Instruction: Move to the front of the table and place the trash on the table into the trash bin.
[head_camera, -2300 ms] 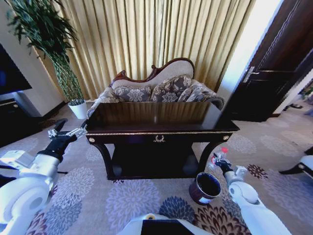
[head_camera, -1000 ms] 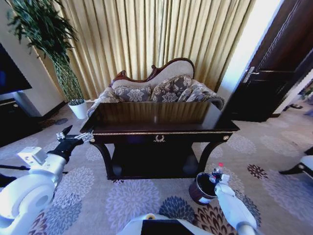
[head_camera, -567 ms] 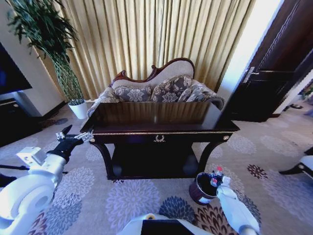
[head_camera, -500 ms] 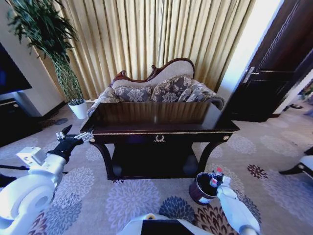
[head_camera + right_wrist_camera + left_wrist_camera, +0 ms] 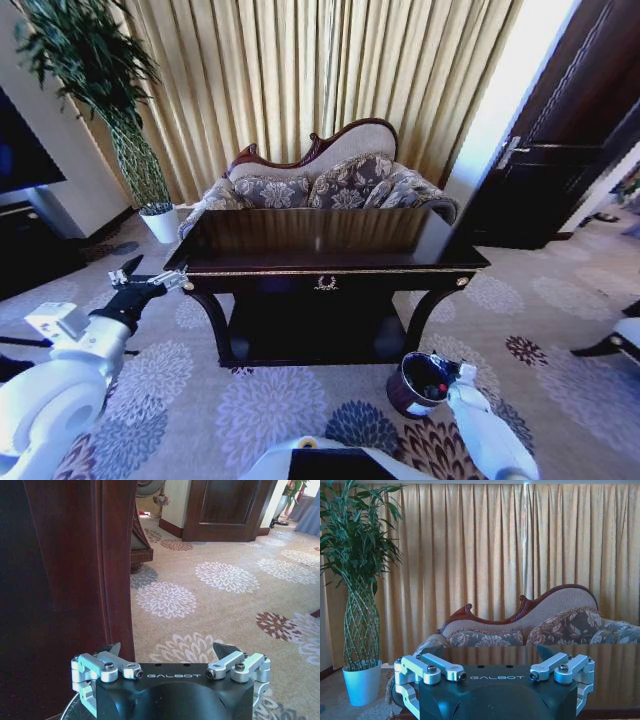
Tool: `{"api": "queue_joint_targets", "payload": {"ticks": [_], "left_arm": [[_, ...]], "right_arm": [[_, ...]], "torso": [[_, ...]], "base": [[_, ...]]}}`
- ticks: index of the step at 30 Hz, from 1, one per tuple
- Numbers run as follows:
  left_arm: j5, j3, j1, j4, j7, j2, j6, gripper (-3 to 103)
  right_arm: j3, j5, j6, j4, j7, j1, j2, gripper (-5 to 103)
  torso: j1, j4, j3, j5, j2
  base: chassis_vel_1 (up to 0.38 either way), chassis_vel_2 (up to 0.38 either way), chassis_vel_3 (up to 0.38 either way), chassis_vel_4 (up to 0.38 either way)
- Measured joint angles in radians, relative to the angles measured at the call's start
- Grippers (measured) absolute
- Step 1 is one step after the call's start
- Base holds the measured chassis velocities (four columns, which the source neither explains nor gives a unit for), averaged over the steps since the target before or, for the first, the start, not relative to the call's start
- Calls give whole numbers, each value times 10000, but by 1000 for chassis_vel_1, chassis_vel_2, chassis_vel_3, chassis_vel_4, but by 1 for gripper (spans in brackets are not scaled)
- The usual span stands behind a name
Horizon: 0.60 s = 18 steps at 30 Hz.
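The dark glossy table (image 5: 330,262) with gold trim stands straight ahead, its top bare. On the carpet by its right front leg sits the small dark trash bin (image 5: 415,386). A red and white bit of the trash, a bottle (image 5: 438,388), shows inside the bin's mouth. My right gripper (image 5: 455,372) hovers at the bin's right rim. In the right wrist view that gripper (image 5: 167,650) is open with nothing between its fingers, beside the table leg (image 5: 115,560). My left gripper (image 5: 150,277) is held open off the table's left end.
A patterned sofa (image 5: 320,180) stands behind the table before gold curtains. A tall plant in a white pot (image 5: 160,222) is at the back left, a dark door (image 5: 560,150) at the right. A black stand (image 5: 25,235) sits far left. Flowered carpet lies all around.
My right gripper came down to the bin holding the bottle and has let go; the bottle now lies inside the bin. The left arm shifted slightly toward the table's left end.
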<state>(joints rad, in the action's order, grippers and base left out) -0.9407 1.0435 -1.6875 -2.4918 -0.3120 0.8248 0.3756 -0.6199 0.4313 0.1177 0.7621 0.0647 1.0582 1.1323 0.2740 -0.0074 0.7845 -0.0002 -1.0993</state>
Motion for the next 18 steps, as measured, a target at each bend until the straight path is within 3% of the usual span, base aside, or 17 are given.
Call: {"api": "queue_joint_targets", "payload": {"ticks": [18], "left_arm": [[-4, -16, -48, -82, 33, 54, -1, 100]], "right_arm": [[-79, 119, -25, 376, 17, 309, -56, 100]], "torso": [[0, 1, 1, 0, 0]], "base": [[0, 0, 0, 0]]}}
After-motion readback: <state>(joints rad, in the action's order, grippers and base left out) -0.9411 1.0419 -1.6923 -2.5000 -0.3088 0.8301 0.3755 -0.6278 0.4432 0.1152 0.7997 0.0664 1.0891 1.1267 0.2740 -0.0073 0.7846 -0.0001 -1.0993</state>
